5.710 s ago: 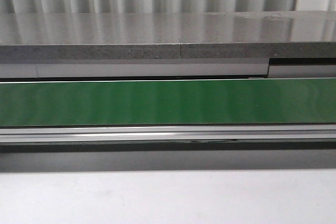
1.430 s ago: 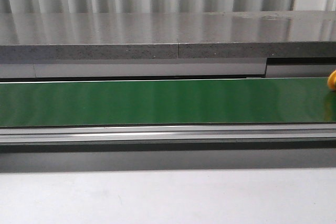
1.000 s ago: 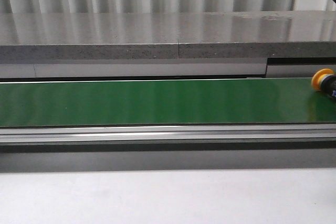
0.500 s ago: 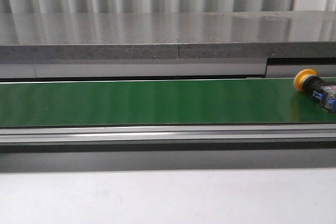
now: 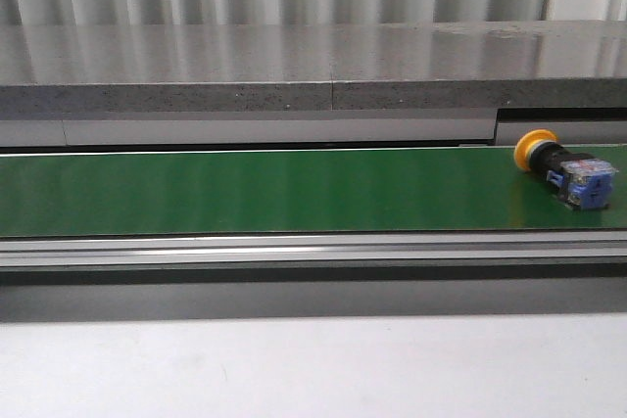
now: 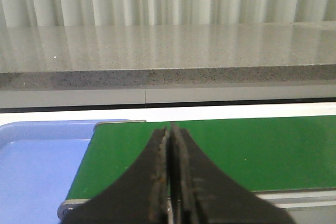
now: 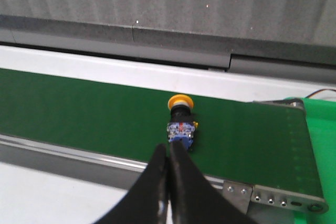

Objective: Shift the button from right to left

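Observation:
The button [image 5: 566, 169] lies on its side at the right end of the green conveyor belt [image 5: 274, 191], yellow cap toward the left and back, blue contact block toward the right. It also shows in the right wrist view [image 7: 181, 122], cap away from the camera. My right gripper [image 7: 169, 149] is shut and empty, well short of the button's blue block. My left gripper [image 6: 168, 132] is shut and empty, in front of the belt's left end [image 6: 252, 150]. Neither gripper shows in the front view.
A blue tray [image 6: 37, 171] sits beside the belt's left end. A grey stone ledge [image 5: 294, 70] runs behind the belt. A metal rail [image 5: 294, 250] borders its front. A green part [image 7: 323, 145] stands past the belt's right end.
The button has come into view from the right edge and travelled left along the belt. No gripper shows in the front view at any time.

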Robot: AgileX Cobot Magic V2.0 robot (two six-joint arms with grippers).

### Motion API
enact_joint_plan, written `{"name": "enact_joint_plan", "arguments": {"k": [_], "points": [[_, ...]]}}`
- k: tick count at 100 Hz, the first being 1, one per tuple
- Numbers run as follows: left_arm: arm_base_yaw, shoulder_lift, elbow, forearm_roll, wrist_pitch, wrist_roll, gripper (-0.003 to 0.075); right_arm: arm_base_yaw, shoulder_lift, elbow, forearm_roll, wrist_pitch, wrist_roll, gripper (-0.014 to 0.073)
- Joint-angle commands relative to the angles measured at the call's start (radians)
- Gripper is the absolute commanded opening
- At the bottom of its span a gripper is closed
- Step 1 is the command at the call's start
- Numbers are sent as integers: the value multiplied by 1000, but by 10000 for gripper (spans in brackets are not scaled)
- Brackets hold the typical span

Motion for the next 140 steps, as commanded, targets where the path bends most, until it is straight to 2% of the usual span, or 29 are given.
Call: {"name": "enact_joint_plan", "arguments": {"k": [1, 36, 66, 81, 103, 110, 114, 117, 129, 134, 140], "points": [[2, -35, 25, 6, -87, -5, -20, 0, -30, -22, 7, -84, -11, -65], [2, -35, 8, 6, -160, -5, -20, 0, -36, -22, 7, -85, -11, -65], [2, 0, -123, 6, 3, -5, -20, 0, -36, -22, 7, -85, -11, -65], [2, 82, -202, 0, 115, -5, -20, 0, -36, -22, 7, -85, -11, -65], [2, 244, -313, 0, 211, -5, -8, 0, -36, -22, 7, -85, -11, -65], [2, 300, -341, -10, 230, -5, 62, 0, -36, -22, 7, -85, -11, -65], [2, 333, -356, -14, 235, -5, 137, 0, -36, -22, 7, -85, -11, -65], [2, 354, -364, -14, 237, -5, 200, 0, -36, -22, 7, -85, -11, -65], [2, 429, -393, -14, 232, -5, 531, 0, -36, -22, 7, -85, -11, -65], [2, 452, -399, -14, 228, -5, 608, 0, -36, -22, 7, -85, -11, -65], [2, 473, -402, -14, 199, -5, 640, 0, -36, -22, 7, -85, -11, -65]]}}
